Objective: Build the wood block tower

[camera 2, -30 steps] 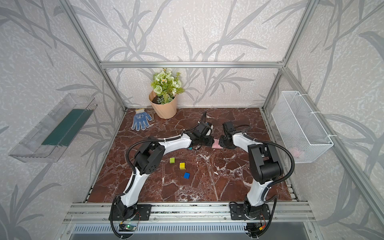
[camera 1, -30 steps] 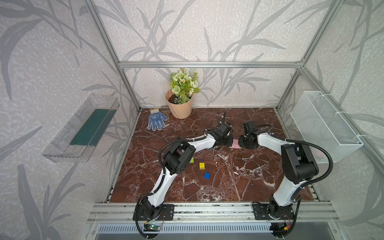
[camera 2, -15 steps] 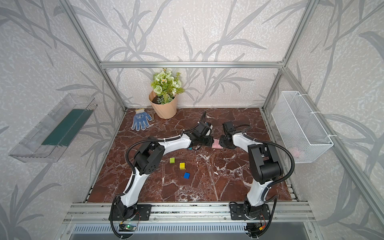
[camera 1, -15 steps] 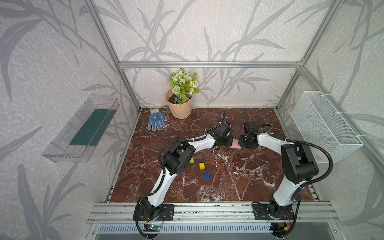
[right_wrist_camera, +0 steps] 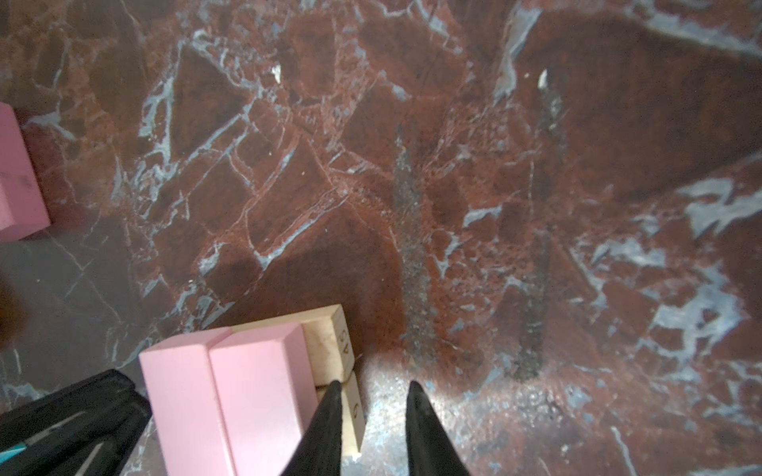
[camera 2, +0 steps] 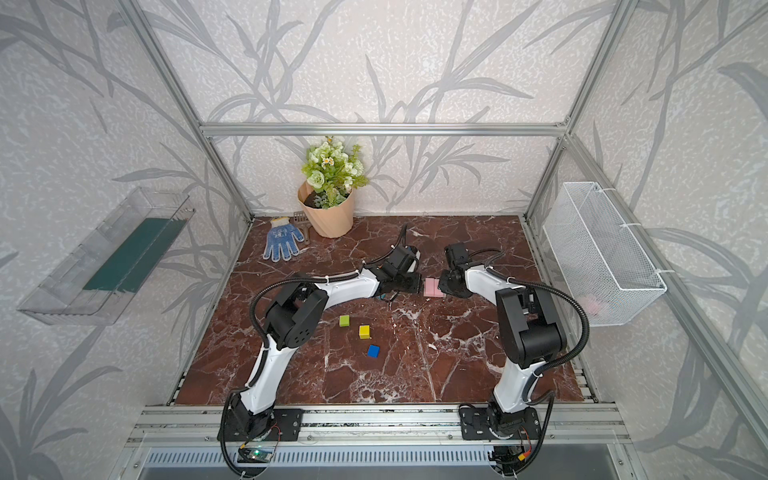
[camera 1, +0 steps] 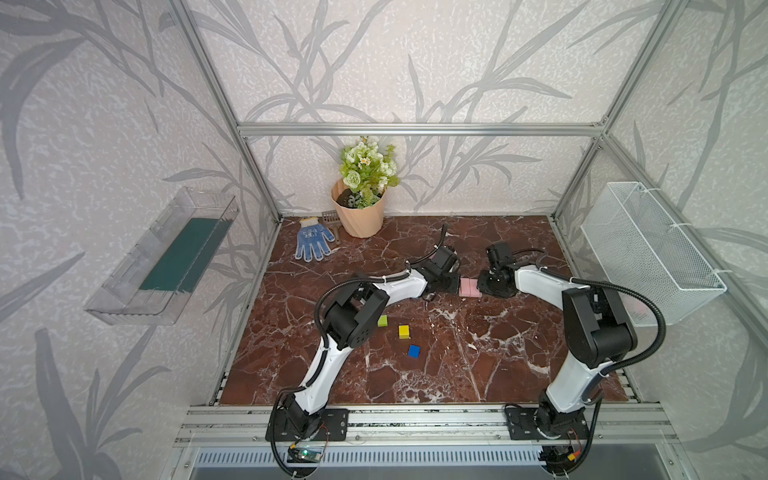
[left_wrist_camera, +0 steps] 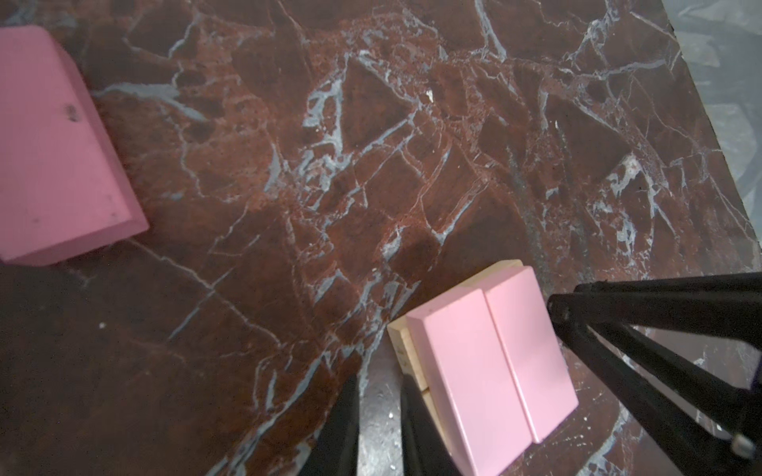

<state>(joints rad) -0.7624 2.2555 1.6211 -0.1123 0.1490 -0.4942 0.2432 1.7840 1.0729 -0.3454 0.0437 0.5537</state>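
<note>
Leaf-patterned walls point(camera 1: 415, 62) and an aluminium frame point(camera 1: 415, 129) close round my red marble surface point(camera 1: 478, 365). On the right wall hangs a white wire basket point(camera 1: 648, 249), and on the left wall a clear tray point(camera 1: 162, 262) with a green pad in it. At the back stands a peach flower pot point(camera 1: 360, 216), with a blue glove point(camera 1: 312, 244) lying just beside it. Both my arms reach to the middle of the surface, where the tower point(camera 1: 470, 287) sits: two pink bars side by side, flat on plain wood bars. In both top views my left tool point(left_wrist_camera: 378, 385) sits low just beside the tower's left side and my right tool point(right_wrist_camera: 374, 385) just beside its right. Each is pinched narrow with nothing between its tips. Whether the tips touch the plain wood I cannot tell. Another pink block point(left_wrist_camera: 57, 144) lies apart from the tower and shows only in my wrist views. Nearer the front, well apart from the tower, lie the lime cube point(camera 1: 382, 320), the yellow cube point(camera 1: 403, 331) and the blue cube point(camera 1: 414, 351), each on its own.
</note>
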